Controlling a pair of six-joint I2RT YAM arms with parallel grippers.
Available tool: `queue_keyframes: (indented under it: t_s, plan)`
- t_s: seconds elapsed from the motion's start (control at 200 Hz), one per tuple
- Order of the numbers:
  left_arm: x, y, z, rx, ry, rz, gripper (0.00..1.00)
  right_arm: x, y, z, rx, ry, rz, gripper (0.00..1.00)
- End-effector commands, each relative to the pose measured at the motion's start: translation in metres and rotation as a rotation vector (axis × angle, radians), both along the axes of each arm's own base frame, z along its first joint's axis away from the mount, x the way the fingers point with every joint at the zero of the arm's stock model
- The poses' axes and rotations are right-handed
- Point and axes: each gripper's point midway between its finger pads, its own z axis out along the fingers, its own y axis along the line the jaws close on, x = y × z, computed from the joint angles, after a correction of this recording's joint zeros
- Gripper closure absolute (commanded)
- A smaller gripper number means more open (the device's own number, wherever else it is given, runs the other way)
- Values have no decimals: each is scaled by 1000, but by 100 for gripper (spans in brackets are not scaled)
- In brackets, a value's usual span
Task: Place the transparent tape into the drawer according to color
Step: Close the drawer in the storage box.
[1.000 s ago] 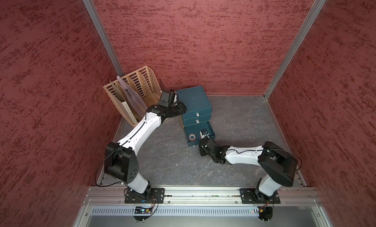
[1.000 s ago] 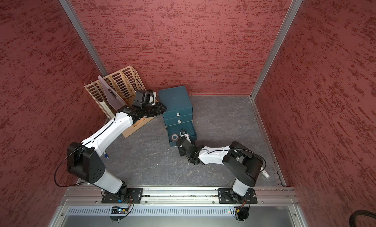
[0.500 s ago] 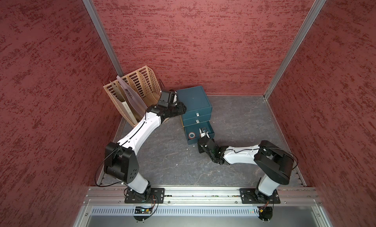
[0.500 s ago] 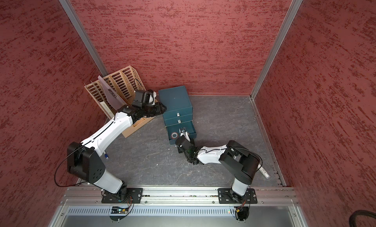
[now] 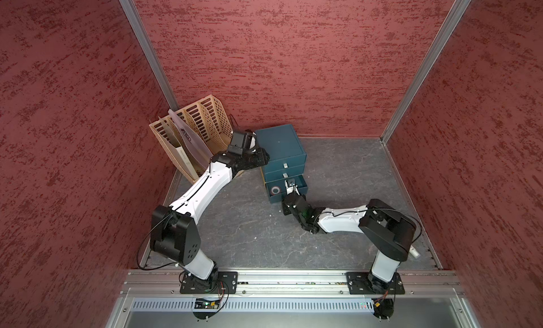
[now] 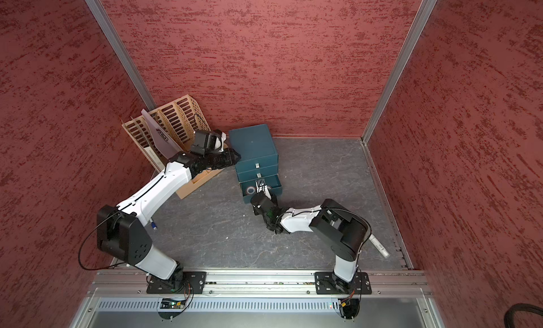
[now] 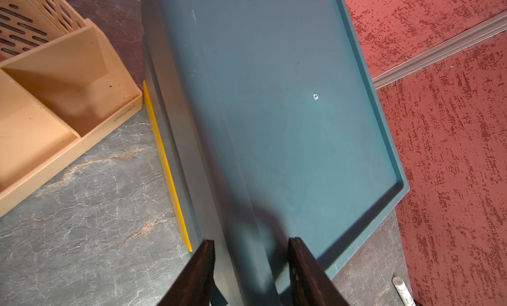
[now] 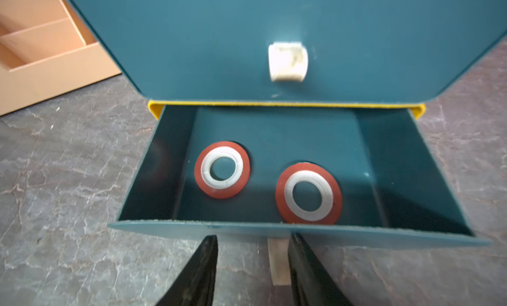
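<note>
The lowest drawer [image 8: 406,181] of the blue cabinet [image 5: 279,144] stands pulled out toward the robot, while the two drawers above it look shut; two red tape rolls lie flat on its floor, apart from each other, the first roll [image 8: 222,193] toward the side of the cabinet where the file rack [image 5: 199,126] stands, the second roll [image 8: 308,176] close against the drawer's front wall; no other rolls show in any view, so whether the rest are stowed I cannot tell. The right hand [image 8: 252,237] sits low at the cabinet's front, just outside the drawer's front wall, its fingers spread and empty, with the drawer's pale handle [image 8: 278,260] in the gap between them, close to one finger and clear of the other. The left hand [image 7: 249,240] is up at the cabinet's top edge on the rack side, fingers straddling the rim; whether they pinch it I cannot tell. The right hand's closing of this drawer is already under way, and it turns on one line: the drawer slides straight back into the cabinet, directly away from the right hand, which is much the nearer; a push should go square on the front wall along that line, since an angled push could skew the drawer or shift the cabinet.
</note>
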Motion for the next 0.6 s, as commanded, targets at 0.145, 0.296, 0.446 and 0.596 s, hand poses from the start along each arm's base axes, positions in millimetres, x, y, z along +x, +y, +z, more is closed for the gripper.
queue_keyframes:
  t_s: [0.145,0.296,0.446,0.596]
  plan:
    - [-6,0,3,7,8,-30,53,30,0,18,50,-59,-40,51]
    - [-6,0,1,8,11,-31,53,41,2,13,55,-53,-37,51]
    - [-6,0,0,9,15,-33,53,50,5,8,53,-57,-32,51]
    - [-5,0,-1,9,18,-35,53,55,10,3,53,-66,-24,51]
